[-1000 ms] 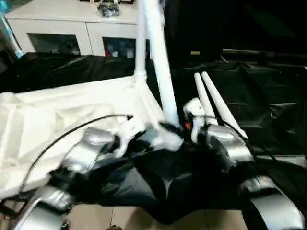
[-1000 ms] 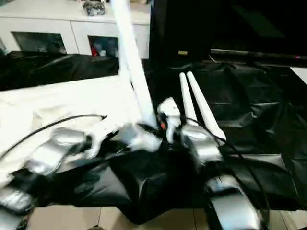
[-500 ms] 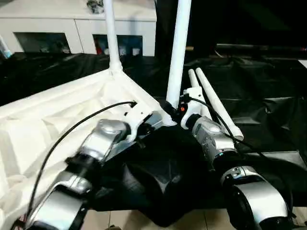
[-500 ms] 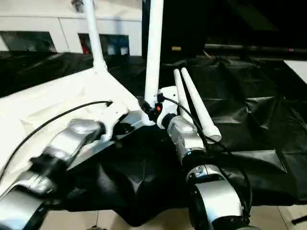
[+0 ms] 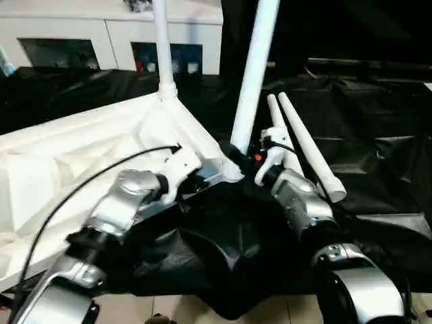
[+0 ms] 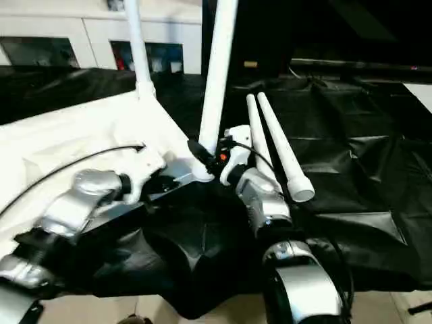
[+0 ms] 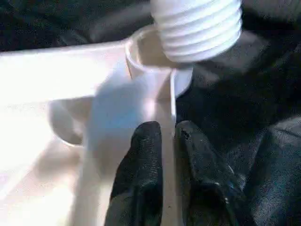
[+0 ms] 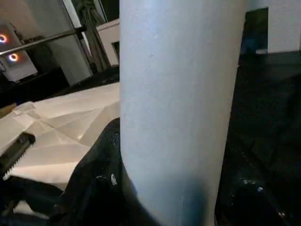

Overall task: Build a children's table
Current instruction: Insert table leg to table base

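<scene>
At the tabletop's [image 5: 81, 162] corner socket [image 7: 157, 56], right gripper [image 5: 237, 156] clamping leg [image 5: 253, 74], left gripper [image 7: 169, 141] pinching the rim.

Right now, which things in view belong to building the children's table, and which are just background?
Part of the job:
- white table top, lying underside up
- fitted leg, standing in the far corner socket
- held leg, in the right gripper over the near corner socket
- two spare legs lying on the black cover
- left gripper on the top's edge

Just background:
- white cabinet
- black cover
</scene>
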Motion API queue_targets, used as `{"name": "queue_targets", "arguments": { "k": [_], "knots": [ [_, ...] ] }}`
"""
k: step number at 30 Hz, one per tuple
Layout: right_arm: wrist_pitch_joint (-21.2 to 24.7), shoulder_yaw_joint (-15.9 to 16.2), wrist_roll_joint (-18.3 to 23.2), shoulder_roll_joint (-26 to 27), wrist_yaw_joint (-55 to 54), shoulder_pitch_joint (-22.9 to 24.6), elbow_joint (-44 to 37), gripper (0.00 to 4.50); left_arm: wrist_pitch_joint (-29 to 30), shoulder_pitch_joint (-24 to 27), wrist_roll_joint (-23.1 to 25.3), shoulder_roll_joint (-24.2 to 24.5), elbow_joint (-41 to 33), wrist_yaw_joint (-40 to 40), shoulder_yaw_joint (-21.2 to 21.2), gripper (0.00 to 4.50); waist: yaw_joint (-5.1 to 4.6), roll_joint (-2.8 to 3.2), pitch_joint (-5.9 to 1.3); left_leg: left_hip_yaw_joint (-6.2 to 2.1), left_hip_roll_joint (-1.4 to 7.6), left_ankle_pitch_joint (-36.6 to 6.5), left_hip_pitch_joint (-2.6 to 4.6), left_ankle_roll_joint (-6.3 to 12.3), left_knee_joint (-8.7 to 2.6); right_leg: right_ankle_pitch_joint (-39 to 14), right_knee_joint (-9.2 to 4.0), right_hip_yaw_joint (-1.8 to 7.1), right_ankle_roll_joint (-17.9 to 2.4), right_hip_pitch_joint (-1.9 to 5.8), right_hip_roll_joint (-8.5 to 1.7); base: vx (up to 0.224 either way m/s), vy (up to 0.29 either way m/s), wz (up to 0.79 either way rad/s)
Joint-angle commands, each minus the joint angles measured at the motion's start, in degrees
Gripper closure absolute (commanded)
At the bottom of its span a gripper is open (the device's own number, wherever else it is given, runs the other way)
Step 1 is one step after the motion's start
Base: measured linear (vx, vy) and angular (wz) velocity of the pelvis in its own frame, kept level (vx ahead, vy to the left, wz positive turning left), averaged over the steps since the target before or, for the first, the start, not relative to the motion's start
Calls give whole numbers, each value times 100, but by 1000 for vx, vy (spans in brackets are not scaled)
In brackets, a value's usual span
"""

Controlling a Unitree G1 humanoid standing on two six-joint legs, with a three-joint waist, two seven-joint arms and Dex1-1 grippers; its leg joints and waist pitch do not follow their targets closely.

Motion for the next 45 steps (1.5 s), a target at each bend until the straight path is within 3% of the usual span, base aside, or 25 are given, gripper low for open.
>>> {"name": "queue_targets", "arguments": {
  "k": [1,5,6,8,9,10,11,12,19,23,28,37,38,42,43,44,45],
  "knots": [
    [46,-44,24,-77,115,-6,-273,259,27,17,-198,-10,-344,10,202,354,19,52,-391,36,42,-391,123,364,-270,1264,-269,202,-1549,290,-252,0,0,0],
    [201,-12,48,-199,173,97,-627,259,496,-107,-525,-30,-722,324,733,322,27,21,-381,42,44,-386,128,343,-265,1183,-268,206,-1529,291,-238,0,0,0],
    [238,41,7,-231,185,147,-725,259,621,-245,-490,-81,-637,647,908,322,21,-2,-375,49,39,-410,128,329,-264,1132,-269,209,-1492,292,-223,0,0,0],
    [279,136,-60,-260,211,235,-868,259,702,-468,-418,-192,-435,1104,1101,308,42,18,-379,45,33,-401,137,328,-255,1058,-277,213,-1433,291,-231,0,0,0],
    [284,225,-125,-270,244,314,-966,259,696,-716,-392,-332,-206,1492,1250,308,47,-38,-361,60,25,-404,133,328,-256,1019,-292,220,-1386,290,-209,0,0,0],
    [284,225,-125,-270,244,314,-966,259,696,-716,-392,-332,-206,1492,1250,308,82,-18,-377,47,37,-400,156,309,-246,999,-286,218,-1376,289,-242,0,0,0],
    [299,286,-178,-267,247,361,-1009,259,627,-916,-409,-463,-50,1701,1317,306,82,-21,-383,35,38,-345,126,293,-259,966,-279,207,-1369,302,-245,0,0,0],
    [312,323,-217,-270,245,383,-1027,259,595,-1021,-424,-544,15,1790,1340,306,89,-55,-382,40,36,-303,129,272,-244,1038,-270,210,-1387,298,-237,0,0,0],
    [424,601,-540,-304,152,498,-1195,259,479,-1598,-626,-1393,-53,1780,1057,306,170,-42,-407,40,29,-60,121,384,-191,1501,-238,207,-1528,308,-257,0,0,0],
    [436,635,-597,-333,56,529,-1251,259,551,-1563,-977,-1811,-538,1295,725,306,189,-90,-395,40,18,-86,91,457,-189,1543,-235,206,-1534,341,-263,0,0,0],
    [449,633,-629,-359,46,530,-1273,259,550,-1359,-1300,-1979,-947,909,530,306,156,-100,-389,39,20,-159,84,495,-189,1439,-246,200,-1561,350,-254,0,0,0],
    [477,536,-620,-456,-100,466,-1307,259,185,-1372,-916,-1563,-614,1488,1064,306,123,-104,-391,33,41,-230,107,446,-190,1211,-253,205,-1479,327,-246,0,0,0],
    [444,478,-612,-481,-175,426,-1270,259,238,-1332,-866,-1419,-594,1451,1062,278,131,-108,-392,33,37,-204,107,442,-189,1221,-243,205,-1473,325,-249,0,0,0],
    [341,229,-612,-610,-520,207,-1033,259,797,-1054,-560,-809,-425,1014,658,252,103,-82,-379,39,28,-235,120,346,-201,976,-250,206,-1374,296,-235,0,0,0],
    [340,223,-612,-616,-527,201,-1025,259,810,-1044,-556,-800,-416,999,645,252,101,-70,-382,43,23,-250,127,285,-202,905,-253,208,-1356,293,-230,0,0,0],
    [345,127,-622,-745,-641,83,-852,259,1101,-877,-610,-724,-151,707,471,236,108,-97,-383,51,17,-199,127,248,-198,940,-245,209,-1361,293,-227,0,0,0],
    [349,116,-623,-768,-650,65,-825,259,1132,-861,-643,-739,-82,668,463,224,124,-74,-388,60,11,-198,150,242,-190,964,-245,215,-1394,274,-220,0,0,0]
  ]
}}
